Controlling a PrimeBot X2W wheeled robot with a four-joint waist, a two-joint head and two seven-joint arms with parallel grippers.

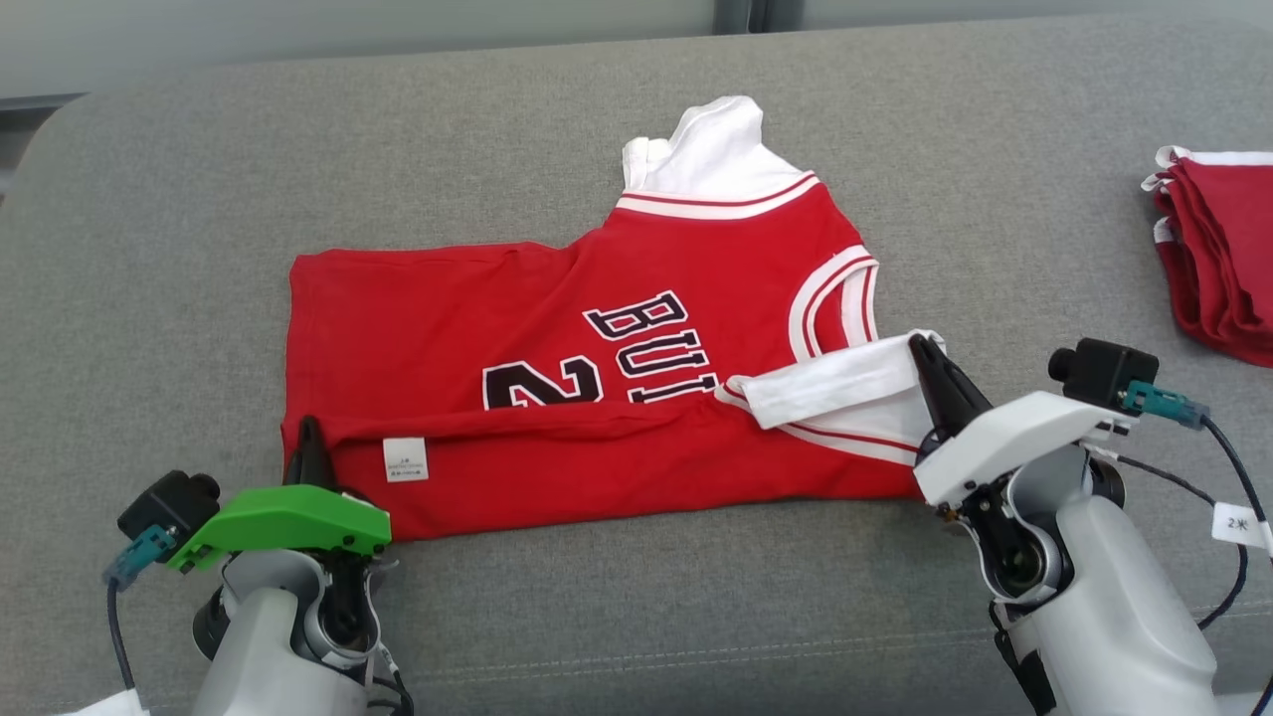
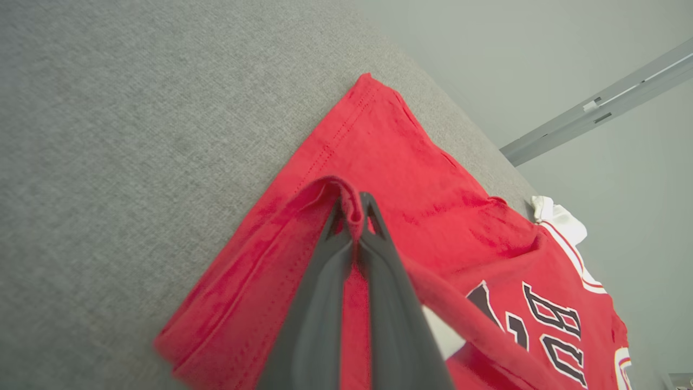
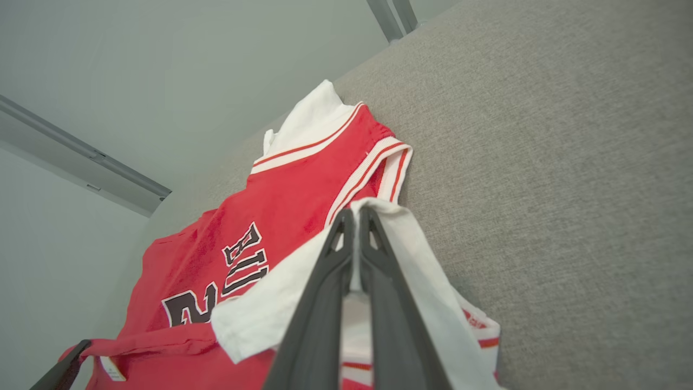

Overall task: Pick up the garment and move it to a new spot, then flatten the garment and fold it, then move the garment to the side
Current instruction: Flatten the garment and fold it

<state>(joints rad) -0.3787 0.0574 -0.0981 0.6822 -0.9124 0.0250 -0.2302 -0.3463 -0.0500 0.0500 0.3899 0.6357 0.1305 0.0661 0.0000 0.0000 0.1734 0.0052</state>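
Note:
A red basketball jersey (image 1: pixel 557 328) with black lettering and white sleeves lies spread on the grey cushion, its near long edge folded up over the front. My left gripper (image 1: pixel 308 438) is shut on the jersey's red hem corner (image 2: pixel 352 208) at the lower left. My right gripper (image 1: pixel 930 356) is shut on the white sleeve (image 3: pixel 400 254) at the lower right, holding it lifted over the red body (image 3: pixel 292 200). A white care label (image 1: pixel 406 459) shows on the folded strip. The other white sleeve (image 1: pixel 711 149) lies at the far side.
The grey upholstered surface (image 1: pixel 636 607) stretches wide on every side of the jersey. A stack of folded red garments (image 1: pixel 1223 268) sits at the far right edge. A pale wall with a grey rail (image 2: pixel 595 103) lies beyond the cushion's back edge.

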